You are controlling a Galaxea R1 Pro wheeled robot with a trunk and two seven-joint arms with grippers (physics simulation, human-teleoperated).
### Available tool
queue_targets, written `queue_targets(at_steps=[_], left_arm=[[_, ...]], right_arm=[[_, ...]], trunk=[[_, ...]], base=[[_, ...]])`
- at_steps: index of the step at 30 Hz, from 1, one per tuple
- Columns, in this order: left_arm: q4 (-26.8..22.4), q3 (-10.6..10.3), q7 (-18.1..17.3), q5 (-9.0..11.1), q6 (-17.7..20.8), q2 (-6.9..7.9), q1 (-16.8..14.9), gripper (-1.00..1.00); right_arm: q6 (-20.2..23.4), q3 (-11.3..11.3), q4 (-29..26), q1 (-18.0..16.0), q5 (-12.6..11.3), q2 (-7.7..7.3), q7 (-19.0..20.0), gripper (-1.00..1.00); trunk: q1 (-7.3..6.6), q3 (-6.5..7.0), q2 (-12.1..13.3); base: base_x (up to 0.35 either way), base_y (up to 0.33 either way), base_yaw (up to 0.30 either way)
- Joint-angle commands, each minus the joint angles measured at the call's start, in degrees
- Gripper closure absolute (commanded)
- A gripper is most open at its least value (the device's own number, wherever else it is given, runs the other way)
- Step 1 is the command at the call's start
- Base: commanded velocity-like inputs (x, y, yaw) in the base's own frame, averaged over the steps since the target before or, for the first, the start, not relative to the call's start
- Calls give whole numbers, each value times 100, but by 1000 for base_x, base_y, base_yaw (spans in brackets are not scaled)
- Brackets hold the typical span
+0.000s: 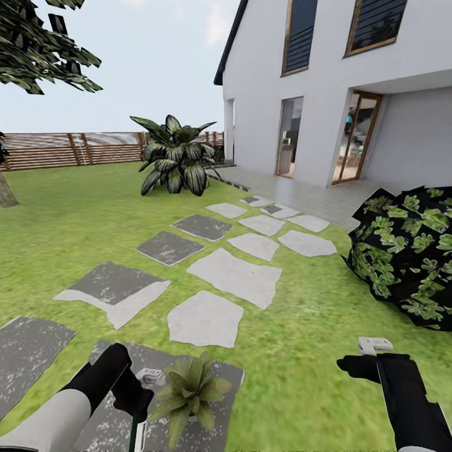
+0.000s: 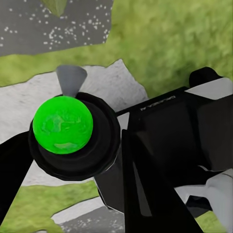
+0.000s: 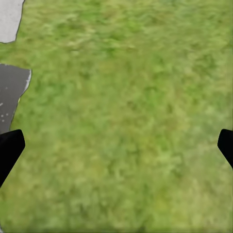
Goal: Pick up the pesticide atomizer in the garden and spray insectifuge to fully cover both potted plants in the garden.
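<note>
One potted plant (image 1: 188, 392), a low rosette of pointed green leaves, stands on a dark grey stepping stone (image 1: 220, 373) at the bottom of the head view. My left gripper (image 1: 134, 402) is just left of it, shut on the pesticide atomizer (image 1: 139, 432), which hangs below the fingers. In the left wrist view the atomizer (image 2: 63, 125) shows as a black round head with a green cap and a grey nozzle cone, held between the black fingers (image 2: 145, 170). Whitish specks (image 2: 73, 29) dot the grey stone beyond the nozzle. My right gripper (image 1: 355, 365) is open over bare lawn (image 3: 126, 97).
Grey and white stepping stones (image 1: 235, 276) lead across the lawn to the house patio (image 1: 314, 194). A large dark-leaved plant (image 1: 176, 160) stands mid-lawn, a dense bush (image 1: 408, 251) at the right. A slatted wooden fence (image 1: 69, 149) closes the back.
</note>
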Motion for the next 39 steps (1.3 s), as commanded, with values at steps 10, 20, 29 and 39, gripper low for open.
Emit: queue_targets(at_steps=[10,20,29,39], left_arm=[[11,-20,-60,-53,11,5,1,100],[13,-20,-60,-49,11,5,-2,100],[-11,-20,-55,-46,11,5,-1,100],[-5,-20,-60,-46,11,10,5,100]], right_arm=[[12,1,-6,-5,65,8,58,-100],[11,1,-6,-5,65,1,58,-100],[11,2,-6,-5,65,8,58,-100],[16,13,1,-5,71,8,52,-100]], trunk=[[221,-258,-407],[330,-350,-608],[330,-359,-608],[330,-360,-608]], base=[[0,0,0],[0,0,0],[0,34,-90],[-24,261,-114]])
